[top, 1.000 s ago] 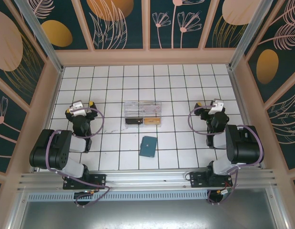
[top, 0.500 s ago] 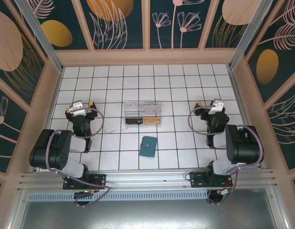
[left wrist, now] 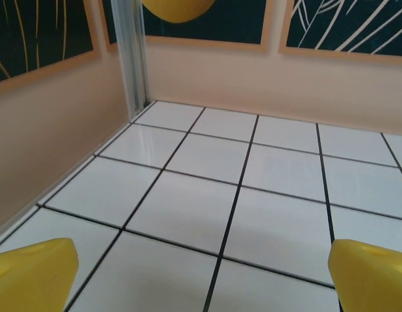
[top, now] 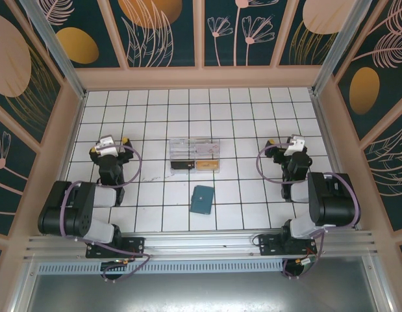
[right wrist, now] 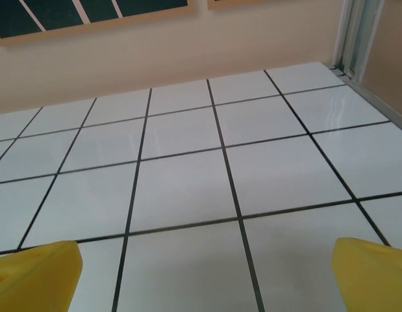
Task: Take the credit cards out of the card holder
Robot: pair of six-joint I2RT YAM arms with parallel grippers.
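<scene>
From the top camera, the left gripper (top: 110,144) and the right gripper (top: 286,146) each hover over the white tiled table (top: 252,110) at its own side, jaws spread wide and holding nothing. The card holder (top: 202,199) lies closed and flat between them, inward of both and closer to the arm bases than either set of fingertips, well apart from each. Further out from the bases than the holder sits a clear compartment box (top: 195,155), roughly level with the two grippers and near the holder but not touching it.

In the left wrist view, the left gripper (left wrist: 201,279) shows its yellow fingertips (left wrist: 32,273) at the two lower corners, far apart, with bare tile between and ahead of them and the wall (left wrist: 252,78) beyond.

In the right wrist view, the right gripper (right wrist: 204,276) is the same: yellow pads (right wrist: 35,273) wide apart and bare tile in front.

The holder looks thin, light and probably soft-covered, so it is likely to skate on the glossy tile if pushed from one side, and to flop open if lifted by one flap. A sensible hold would be one gripper pinching an edge to pin or raise it while the other works the flap open. Which edge is the fold cannot be told from above. Any cards inside would be stiff, thin and slick, best taken by a protruding edge
</scene>
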